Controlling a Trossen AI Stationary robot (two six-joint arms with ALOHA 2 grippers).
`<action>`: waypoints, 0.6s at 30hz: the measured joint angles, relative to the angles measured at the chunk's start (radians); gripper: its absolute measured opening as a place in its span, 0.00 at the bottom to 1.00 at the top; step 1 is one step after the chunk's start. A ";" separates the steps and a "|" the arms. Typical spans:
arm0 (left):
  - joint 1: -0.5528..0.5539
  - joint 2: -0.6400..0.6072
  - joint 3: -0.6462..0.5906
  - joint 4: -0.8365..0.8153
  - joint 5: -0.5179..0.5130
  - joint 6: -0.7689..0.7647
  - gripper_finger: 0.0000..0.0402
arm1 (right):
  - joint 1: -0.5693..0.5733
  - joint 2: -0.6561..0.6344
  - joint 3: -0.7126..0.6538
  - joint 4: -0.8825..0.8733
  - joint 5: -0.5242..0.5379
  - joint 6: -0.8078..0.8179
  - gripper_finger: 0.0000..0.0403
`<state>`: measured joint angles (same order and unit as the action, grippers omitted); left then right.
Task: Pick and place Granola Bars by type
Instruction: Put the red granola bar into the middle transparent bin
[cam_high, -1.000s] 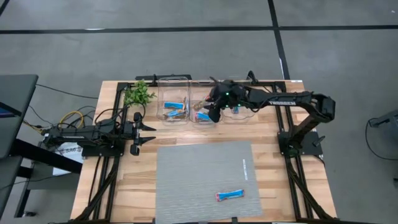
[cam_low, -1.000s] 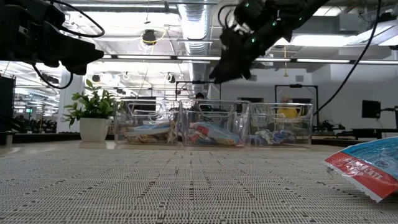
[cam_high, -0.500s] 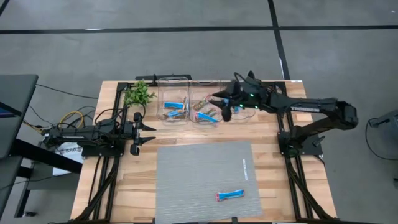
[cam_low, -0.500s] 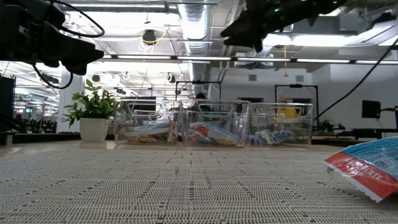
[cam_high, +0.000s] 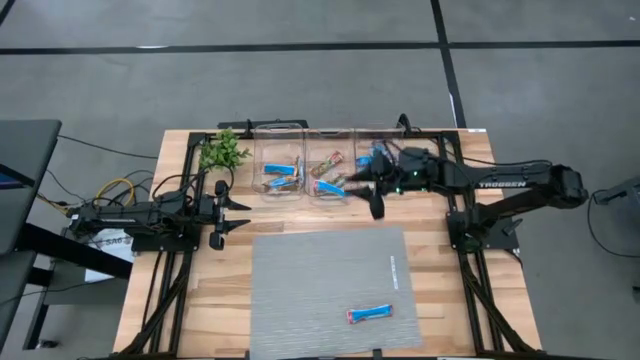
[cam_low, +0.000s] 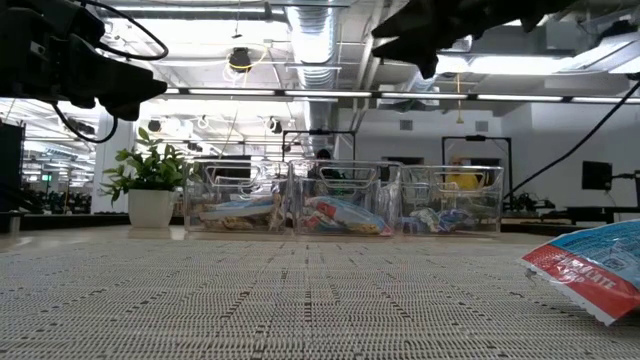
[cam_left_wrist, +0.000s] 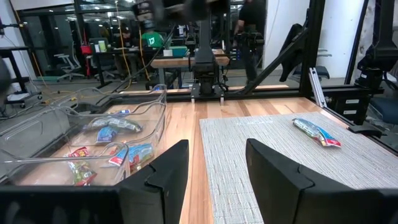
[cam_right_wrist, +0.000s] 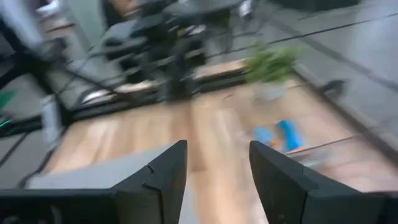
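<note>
High view | right gripper (cam_high: 372, 192) open (seemingly empty) beside bins (cam_high: 331, 176)

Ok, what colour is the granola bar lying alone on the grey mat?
The granola bar is bright blue with red ends, clearest in the high view.

The pale wooden counter (cam_high: 200, 300) stands on a grey concrete floor (cam_high: 300, 90) crossed by dark seam lines, with a black desk corner (cam_high: 20, 180) at one side and loose yellow and black cables (cam_high: 110, 188) trailing beside it. Across the counter the room opens into a large workshop with a white ceiling hung with silver ducts (cam_low: 310, 30), long strip lights (cam_low: 560, 97) and black frames (cam_low: 478, 150). Further workbenches (cam_left_wrist: 180, 62) and dark uprights (cam_left_wrist: 317, 43) fill the space behind.
</note>
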<state>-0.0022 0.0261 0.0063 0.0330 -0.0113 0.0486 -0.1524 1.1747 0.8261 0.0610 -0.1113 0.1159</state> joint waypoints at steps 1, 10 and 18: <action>0.000 0.000 0.000 0.000 0.000 0.000 0.38 | 0.019 0.000 0.000 -0.010 -0.017 0.000 0.41; 0.000 0.000 0.000 0.000 0.000 0.000 0.38 | 0.261 0.019 0.000 -0.060 -0.047 -0.002 0.41; 0.000 0.000 0.000 0.000 0.000 0.000 0.38 | 0.517 0.023 0.000 -0.091 -0.048 -0.002 0.41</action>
<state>-0.0021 0.0261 0.0063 0.0330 -0.0115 0.0487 0.3643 1.1980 0.8261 -0.0296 -0.1589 0.1139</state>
